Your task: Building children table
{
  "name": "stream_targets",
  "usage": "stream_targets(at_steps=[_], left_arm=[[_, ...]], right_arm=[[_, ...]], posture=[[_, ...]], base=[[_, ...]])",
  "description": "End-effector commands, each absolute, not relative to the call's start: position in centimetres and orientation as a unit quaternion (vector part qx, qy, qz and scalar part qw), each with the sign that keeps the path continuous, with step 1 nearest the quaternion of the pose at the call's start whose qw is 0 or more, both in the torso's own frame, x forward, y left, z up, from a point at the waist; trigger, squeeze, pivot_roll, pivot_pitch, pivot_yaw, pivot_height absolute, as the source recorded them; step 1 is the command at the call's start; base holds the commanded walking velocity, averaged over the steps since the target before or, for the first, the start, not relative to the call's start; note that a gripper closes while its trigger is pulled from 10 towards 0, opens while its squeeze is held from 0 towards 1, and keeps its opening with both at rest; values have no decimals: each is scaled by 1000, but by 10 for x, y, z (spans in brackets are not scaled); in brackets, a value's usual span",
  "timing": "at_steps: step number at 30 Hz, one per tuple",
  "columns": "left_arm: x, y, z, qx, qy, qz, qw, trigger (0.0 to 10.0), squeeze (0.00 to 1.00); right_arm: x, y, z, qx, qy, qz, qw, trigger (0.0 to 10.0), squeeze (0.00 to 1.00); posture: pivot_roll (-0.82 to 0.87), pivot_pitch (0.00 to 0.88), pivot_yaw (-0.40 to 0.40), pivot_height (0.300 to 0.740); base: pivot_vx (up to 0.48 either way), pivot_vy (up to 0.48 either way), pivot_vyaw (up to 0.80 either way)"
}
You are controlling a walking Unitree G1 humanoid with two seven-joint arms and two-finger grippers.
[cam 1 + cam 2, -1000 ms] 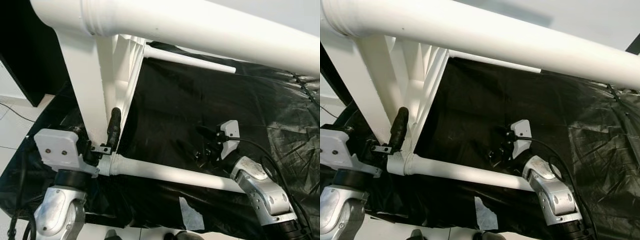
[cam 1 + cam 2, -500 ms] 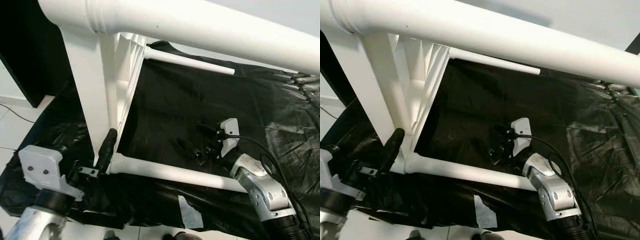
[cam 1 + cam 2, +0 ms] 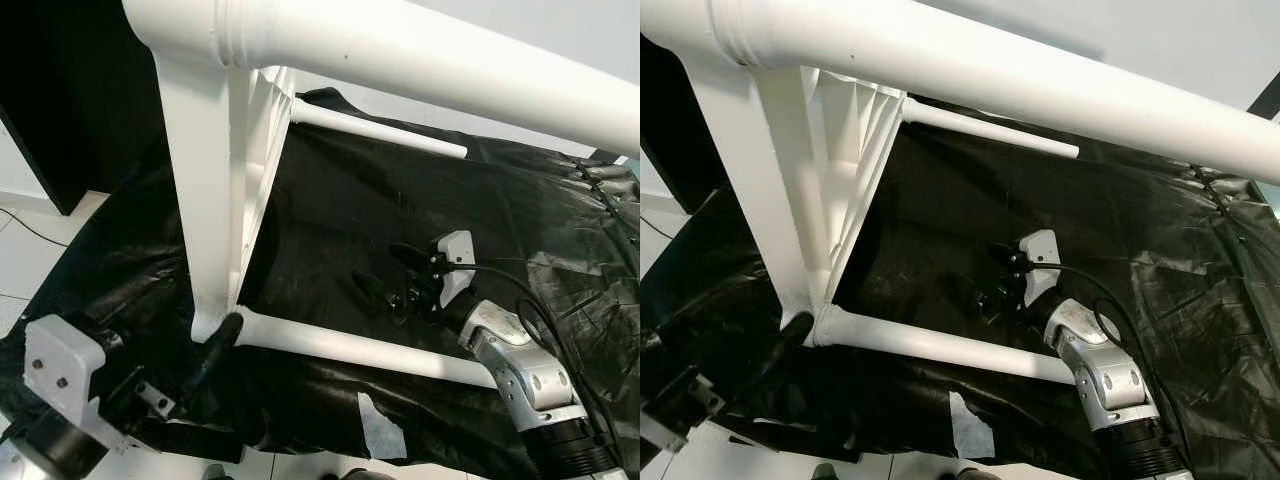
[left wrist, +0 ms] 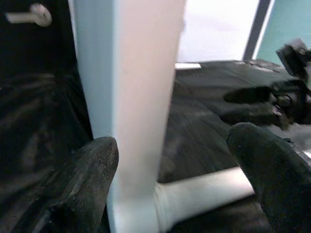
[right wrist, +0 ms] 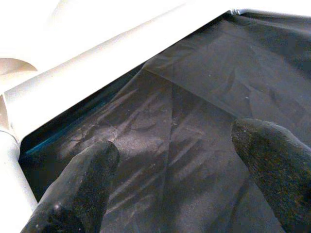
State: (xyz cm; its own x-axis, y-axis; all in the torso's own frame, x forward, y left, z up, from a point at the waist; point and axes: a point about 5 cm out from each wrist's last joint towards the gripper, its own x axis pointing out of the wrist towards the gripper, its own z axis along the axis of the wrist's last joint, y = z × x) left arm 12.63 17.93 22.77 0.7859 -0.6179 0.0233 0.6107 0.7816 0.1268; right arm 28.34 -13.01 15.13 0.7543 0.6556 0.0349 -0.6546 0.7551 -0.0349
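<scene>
The white children table point(image 3: 205, 190) lies on its side on a black plastic sheet point(image 3: 350, 210). One thick leg point(image 3: 420, 50) crosses the top of the eye views, and a thinner leg point(image 3: 350, 345) lies low on the sheet. My left gripper point(image 3: 208, 358) is at the lower left, by the joint of that low leg and the tabletop's edge. It is open, with the white edge point(image 4: 131, 97) standing between its fingers point(image 4: 85, 182). My right gripper point(image 3: 387, 273) hovers open over the sheet between the legs, holding nothing; its fingers point(image 5: 77, 189) are wide apart.
A third leg point(image 3: 380, 128) sticks out at the far side. A white patch point(image 3: 380, 430) lies on the sheet near the front edge. Dark furniture point(image 3: 70, 90) stands at the left over a pale tiled floor point(image 3: 25, 250). A cable point(image 3: 545, 320) loops beside my right wrist.
My left gripper has dropped down and back from along the tabletop's edge to the leg joint. The view has shifted a little. The right gripper has hardly moved.
</scene>
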Motion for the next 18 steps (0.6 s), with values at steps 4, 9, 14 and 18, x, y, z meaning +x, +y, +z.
stream_targets(at_steps=[4, 9, 14, 18], left_arm=[[112, 169, 228, 62, -14, -446, 893, 10000, 0], [112, 160, 219, 83, 20, -486, 870, 10000, 0], [115, 155, 212, 112, 46, -486, 865, 10000, 0], [121, 162, 203, 127, 67, -480, 865, 10000, 0]], right_arm=[[284, -134, 149, -18, -19, 347, 938, 10000, 0], [286, -143, 152, -15, -47, 290, 956, 10000, 0], [282, -150, 158, -2, -74, 236, 969, 10000, 0], [277, -159, 155, -14, -86, 182, 979, 10000, 0]], posture=[[174, 87, -168, 740], [169, 71, -162, 740], [152, 56, -142, 740], [145, 40, -110, 740]], base=[[0, 0, 0], [0, 0, 0], [0, 0, 0], [0, 0, 0]])
